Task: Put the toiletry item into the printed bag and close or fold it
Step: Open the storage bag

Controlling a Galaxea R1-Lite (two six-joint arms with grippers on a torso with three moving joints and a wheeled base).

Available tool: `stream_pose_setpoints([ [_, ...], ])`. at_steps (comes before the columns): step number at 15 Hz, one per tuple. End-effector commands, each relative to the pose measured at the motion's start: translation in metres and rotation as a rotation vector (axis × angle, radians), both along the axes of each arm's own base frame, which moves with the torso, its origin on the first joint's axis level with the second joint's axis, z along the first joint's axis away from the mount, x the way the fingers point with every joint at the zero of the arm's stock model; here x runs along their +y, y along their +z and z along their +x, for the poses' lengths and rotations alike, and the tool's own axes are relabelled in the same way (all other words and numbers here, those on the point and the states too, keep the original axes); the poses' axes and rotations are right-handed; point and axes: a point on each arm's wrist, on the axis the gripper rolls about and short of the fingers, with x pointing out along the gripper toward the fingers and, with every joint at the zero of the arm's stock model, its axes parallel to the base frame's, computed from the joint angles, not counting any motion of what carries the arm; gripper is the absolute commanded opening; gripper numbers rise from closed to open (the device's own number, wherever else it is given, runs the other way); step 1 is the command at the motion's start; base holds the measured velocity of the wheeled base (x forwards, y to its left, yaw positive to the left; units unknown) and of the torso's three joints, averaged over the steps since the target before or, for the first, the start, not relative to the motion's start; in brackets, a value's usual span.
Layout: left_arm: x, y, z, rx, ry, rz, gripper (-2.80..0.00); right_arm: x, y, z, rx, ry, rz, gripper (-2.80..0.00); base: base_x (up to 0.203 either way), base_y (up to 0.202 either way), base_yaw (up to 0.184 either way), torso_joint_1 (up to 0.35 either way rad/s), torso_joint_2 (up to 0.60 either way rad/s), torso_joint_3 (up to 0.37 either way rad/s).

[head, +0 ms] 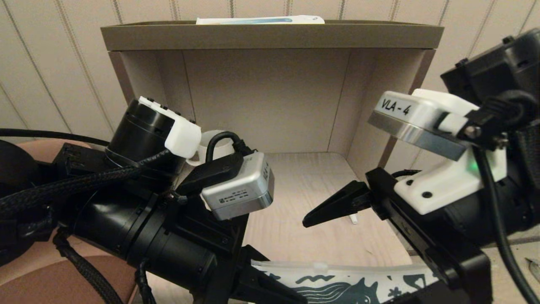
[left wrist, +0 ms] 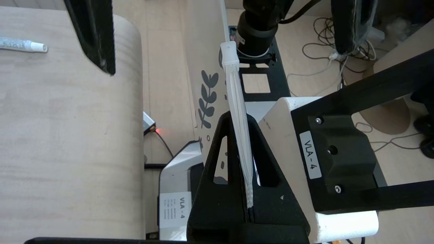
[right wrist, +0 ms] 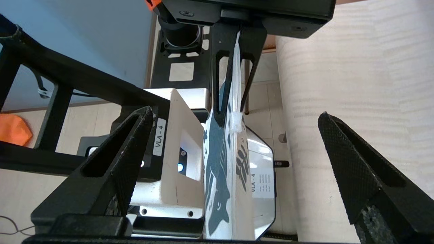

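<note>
The printed bag (head: 350, 285), white with a dark teal horse, hangs at the table's front edge. My left gripper (head: 263, 289) is shut on the left end of its zip strip (left wrist: 234, 84), seen edge-on in the left wrist view between the black fingers (left wrist: 217, 162). The white slider (left wrist: 229, 57) sits further along the strip. My right gripper (head: 346, 253) is open, and the bag (right wrist: 217, 169) hangs in the wide gap between its fingers (right wrist: 129, 142) without touching them. A white tube with a white cap (left wrist: 23, 44), the toiletry item, lies on the table behind the right finger (head: 353, 218).
An open-fronted wooden shelf box (head: 270, 38) stands at the back of the light wood table (head: 295, 185). A white and blue box (head: 259, 20) lies on its top. A white mug (head: 211, 145) shows behind my left arm. Below the table edge lie the robot's base and cables.
</note>
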Motion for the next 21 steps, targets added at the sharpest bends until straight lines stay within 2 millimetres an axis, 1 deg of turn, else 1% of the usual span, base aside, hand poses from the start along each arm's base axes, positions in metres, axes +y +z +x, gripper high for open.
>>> stream_pose_setpoints([
  [1,0.0004,-0.0001,0.0000,0.001,-0.003,-0.001,-2.80,0.0016,-0.0008,0.0010,0.004,0.007,-0.001,0.00,0.000,0.000,0.000,0.000,0.00,0.000],
  [3,0.0005,-0.0011,0.0005,0.004,-0.002,0.002,-2.80,0.0030,-0.0031,0.0027,0.011,0.006,-0.009,0.00,0.000,0.000,0.000,0.000,0.00,0.000],
  [4,0.0007,-0.0009,0.0008,0.003,0.000,0.001,-2.80,0.0027,-0.0033,0.0022,0.008,0.008,-0.010,-2.80,0.000,0.000,0.000,0.000,0.00,0.000],
  [15,0.0015,0.0007,-0.0004,-0.009,-0.006,-0.005,-2.80,0.0023,-0.0026,0.0011,-0.012,0.024,-0.005,-2.80,0.000,0.000,0.000,0.000,0.00,0.000],
  [19,0.0034,0.0034,-0.0021,-0.016,-0.006,-0.013,-2.80,-0.0007,-0.0012,-0.0012,-0.019,0.019,-0.001,-2.80,0.000,0.000,0.000,0.000,0.00,0.000],
  [21,0.0037,0.0057,-0.0024,-0.018,-0.004,-0.019,-2.80,-0.0051,0.0005,-0.0059,-0.028,0.018,0.005,-2.80,0.000,0.000,0.000,0.000,0.00,0.000],
])
